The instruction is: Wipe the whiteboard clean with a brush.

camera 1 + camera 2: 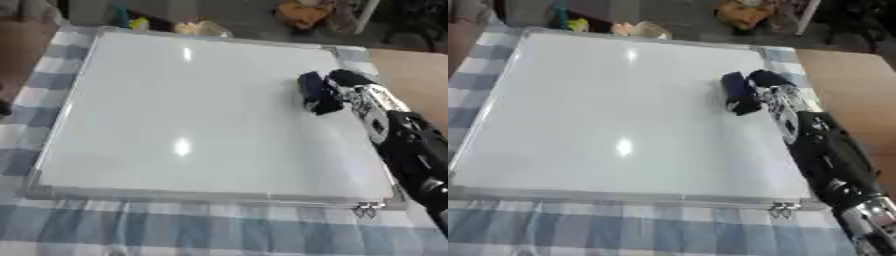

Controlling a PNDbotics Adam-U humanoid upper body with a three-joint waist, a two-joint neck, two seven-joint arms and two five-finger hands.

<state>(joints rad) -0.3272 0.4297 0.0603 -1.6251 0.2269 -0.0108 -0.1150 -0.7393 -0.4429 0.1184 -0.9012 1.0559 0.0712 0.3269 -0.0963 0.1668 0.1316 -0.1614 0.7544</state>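
A white whiteboard (192, 115) with a silver frame lies flat on a blue-and-white checked cloth (175, 230) covering the tabletop (420, 70), whose bare brown surface shows at the right. Two glare spots sit on the board. The robot's right hand (354, 87) reaches in from the lower right, its fingers curled round a dark blue brush (317, 92) that rests on the board near its right edge.

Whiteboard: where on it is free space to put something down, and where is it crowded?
The whiteboard is bare from its left frame across to the dark brush, and along the near frame. It is crowded only at the right edge, where the right robot hand holds the brush.
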